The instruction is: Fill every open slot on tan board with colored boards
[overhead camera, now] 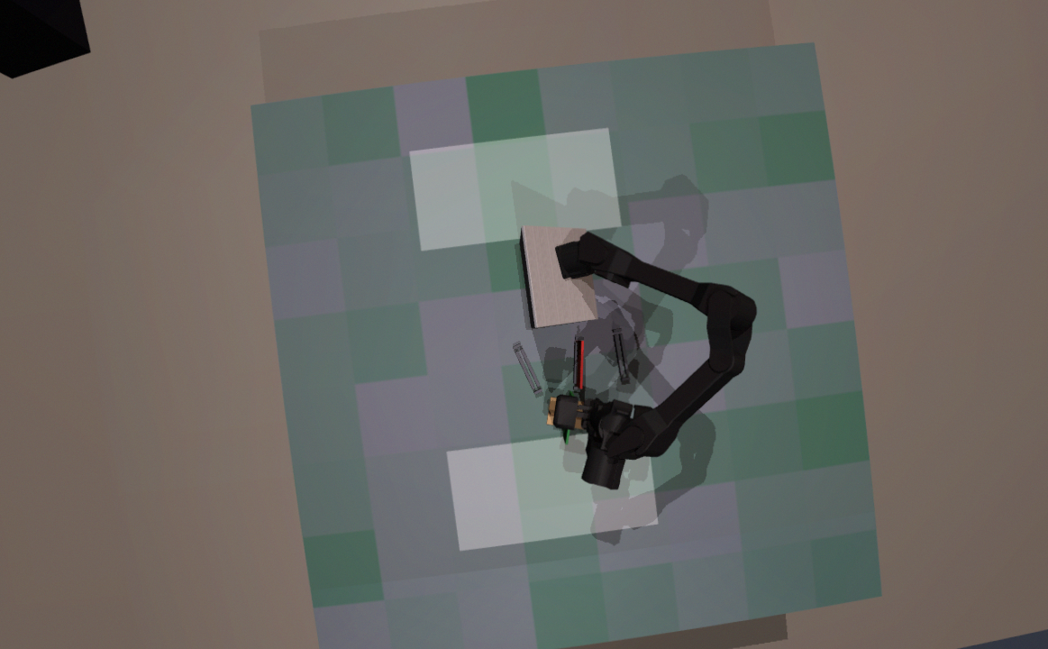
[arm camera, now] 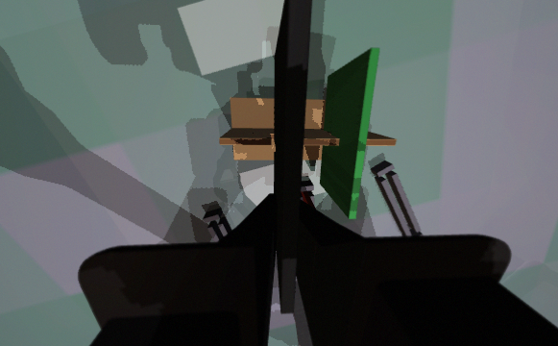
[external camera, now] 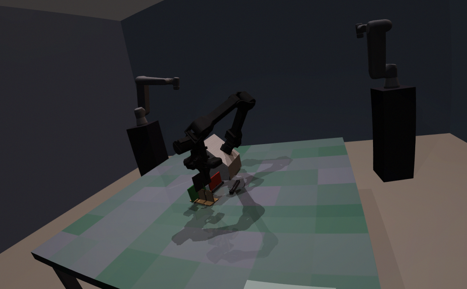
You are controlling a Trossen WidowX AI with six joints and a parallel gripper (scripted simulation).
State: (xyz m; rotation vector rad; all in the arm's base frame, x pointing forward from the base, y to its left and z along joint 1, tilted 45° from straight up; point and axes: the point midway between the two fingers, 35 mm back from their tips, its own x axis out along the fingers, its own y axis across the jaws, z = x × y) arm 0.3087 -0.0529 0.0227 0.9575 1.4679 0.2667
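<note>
Black board (external camera: 198, 182) (arm camera: 292, 120) | clamped upright in hand (overhead camera: 568, 411) (external camera: 204, 179) (arm camera: 279, 201) | standing tan board (overhead camera: 551, 410) (external camera: 209, 196) (arm camera: 250, 134) below hand

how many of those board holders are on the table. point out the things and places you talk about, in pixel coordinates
3: one under the red board (overhead camera: 580, 362) (external camera: 215, 180), and one on each side of it (overhead camera: 527, 369) (arm camera: 399, 199) and (overhead camera: 621, 355) (external camera: 234, 187) (arm camera: 217, 222), neither with a board in it. More may be hidden behind the arm.

From my station, I see dark blue-grey walls meeting at a corner behind the surface (overhead camera: 333, 452) (external camera: 299, 251) (arm camera: 499, 144), a tabletop checked in muted green and mauve. The floor (overhead camera: 123, 323) (external camera: 421, 215) is plain tan-brown. Two black pedestals (external camera: 393, 136) (external camera: 147, 147) stand beyond the far side. The light is dim, with pale rectangular patches (overhead camera: 451, 201) (overhead camera: 487, 492) and soft shadows lying across the checks.
</note>
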